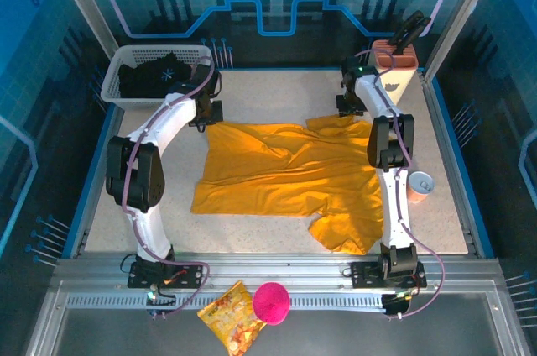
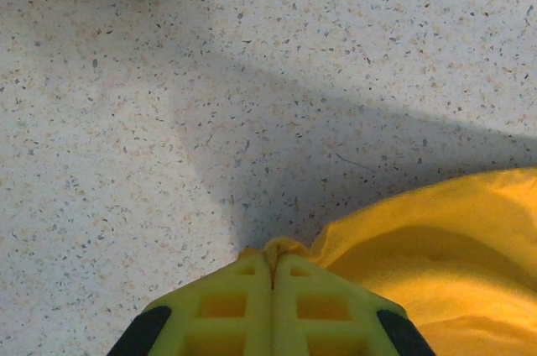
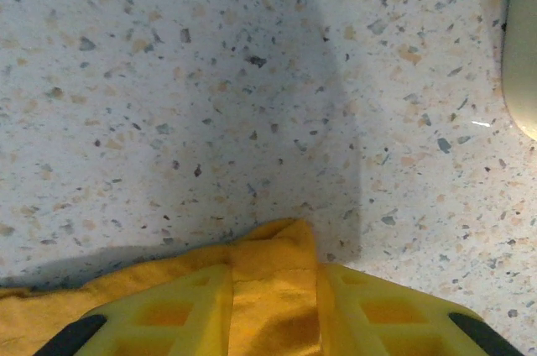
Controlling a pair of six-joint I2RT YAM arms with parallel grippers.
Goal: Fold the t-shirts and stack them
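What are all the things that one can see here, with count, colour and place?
orange tee: 1, mustard-orange, spread on mid table
black tee: 1, black with white print, in basket
basket: 1, white, far left corner
block: 1, cream, black handles in it, far right corner
cup: 1, pinkish, right edge
snack bag: 1, yellow-orange, near rail
ball: 1, pink, beside snack bag
table: 1, speckled white
left claw: 1, yellow, shut on orange tee's far left corner
right claw: 1, yellow, part open around its far right corner
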